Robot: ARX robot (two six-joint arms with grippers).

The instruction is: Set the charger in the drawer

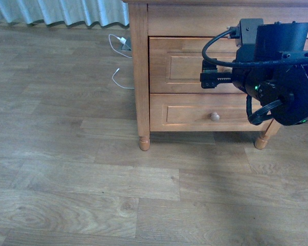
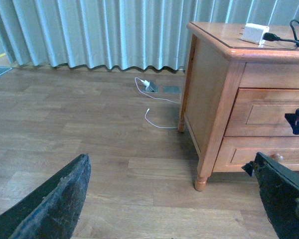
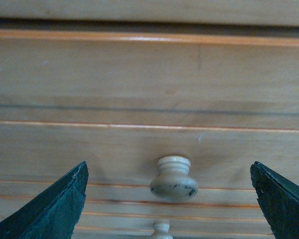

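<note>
The charger [image 2: 254, 33], a small white block with a black cable [image 2: 295, 38] coiled beside it, lies on top of the wooden nightstand [image 2: 209, 74]; the front view does not show it. The drawer [image 1: 185, 66] is the upper, taller one and is closed. My right gripper [image 1: 205, 80] is open right in front of it. In the right wrist view its fingers [image 3: 50, 209] flank the drawer's pale round knob [image 3: 174, 179] without touching. My left gripper [image 2: 172, 199] hangs open and empty over the floor, left of the nightstand.
A shorter drawer [image 1: 185, 114] with a like knob [image 1: 215, 117] sits below. A thin white cable with a small plug [image 1: 120, 43] trails on the wood floor by a curtain [image 2: 89, 30]. The nightstand's front leg [image 1: 144, 142] stands near the middle.
</note>
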